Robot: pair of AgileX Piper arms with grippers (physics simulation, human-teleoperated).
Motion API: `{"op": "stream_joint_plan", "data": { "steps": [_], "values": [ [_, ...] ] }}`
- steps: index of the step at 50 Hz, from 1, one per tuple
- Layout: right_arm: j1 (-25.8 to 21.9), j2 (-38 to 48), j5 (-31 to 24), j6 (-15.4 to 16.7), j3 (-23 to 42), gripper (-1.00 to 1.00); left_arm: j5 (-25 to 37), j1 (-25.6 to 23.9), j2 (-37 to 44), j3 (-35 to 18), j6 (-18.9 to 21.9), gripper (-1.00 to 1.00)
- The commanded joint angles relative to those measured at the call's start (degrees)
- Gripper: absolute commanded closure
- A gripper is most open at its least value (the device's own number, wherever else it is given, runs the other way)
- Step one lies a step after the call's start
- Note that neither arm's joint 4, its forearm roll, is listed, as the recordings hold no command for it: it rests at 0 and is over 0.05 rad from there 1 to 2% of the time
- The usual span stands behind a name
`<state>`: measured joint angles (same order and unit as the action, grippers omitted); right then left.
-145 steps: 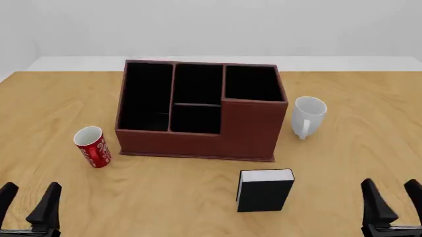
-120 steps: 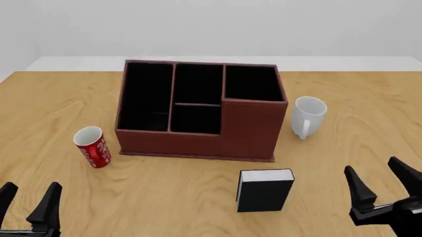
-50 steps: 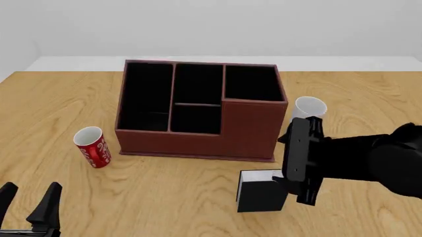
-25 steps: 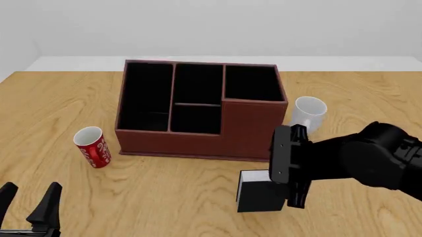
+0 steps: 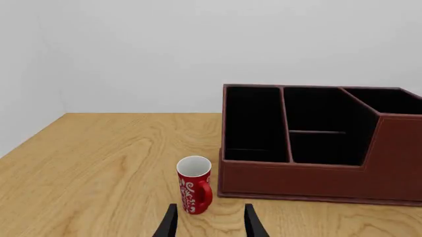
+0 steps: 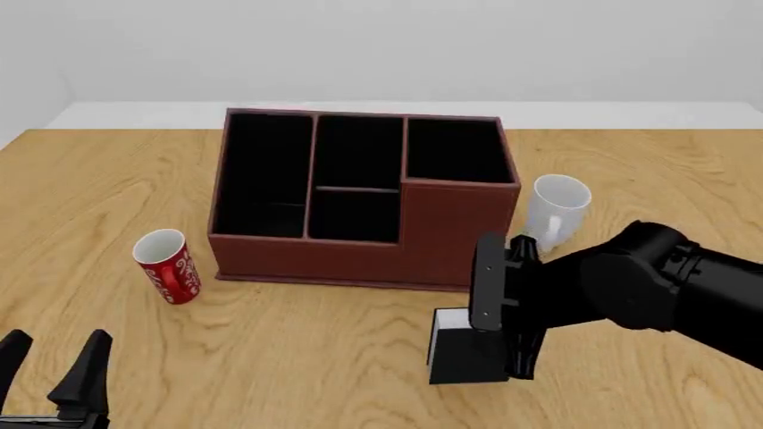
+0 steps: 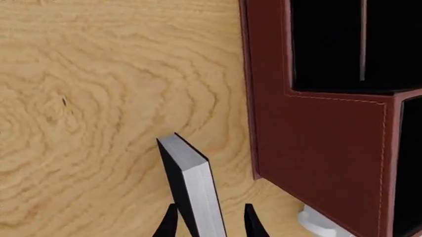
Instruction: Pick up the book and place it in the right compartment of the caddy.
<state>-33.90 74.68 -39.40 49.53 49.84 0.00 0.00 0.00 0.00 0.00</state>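
Black book [image 6: 459,357] stands upright between the right pincer's [image 7: 207,223] spread fingers.

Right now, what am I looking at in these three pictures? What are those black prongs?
It is a simulated two-armed robot at a wooden table. One picture looks down from above; the other two come from cameras behind each gripper. The prongs are gripper fingers. The left gripper waits open near a red mug. The right gripper has its fingers on either side of a standing black book, not visibly squeezing it. Behind stands a reddish-brown caddy, with a white mug beside it.
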Motion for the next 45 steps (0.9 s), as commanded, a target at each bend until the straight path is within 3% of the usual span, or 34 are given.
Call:
{"op": "stream_joint_plan", "data": {
  "steps": [1,27,28,36,45],
  "values": [
    [-0.7,2.3,0.9,-1.3,-0.1,-1.0,0.0,0.0,0.0,0.0,0.0,-1.0],
    [-1.5,8.2,7.7,-5.5,-4.9,-1.0,0.0,0.0,0.0,0.0,0.0,-1.0],
    [-2.2,7.9,7.6,-6.7,-4.9,1.0,0.0,0.0,0.0,0.0,0.0,-1.0],
    [-4.2,6.0,7.6,-8.4,-6.8,1.0,0.0,0.0,0.0,0.0,0.0,-1.0],
    [-6.5,-1.7,1.4,-6.3,-6.4,1.0,0.0,0.0,0.0,0.0,0.0,-1.0]
  ]
}}
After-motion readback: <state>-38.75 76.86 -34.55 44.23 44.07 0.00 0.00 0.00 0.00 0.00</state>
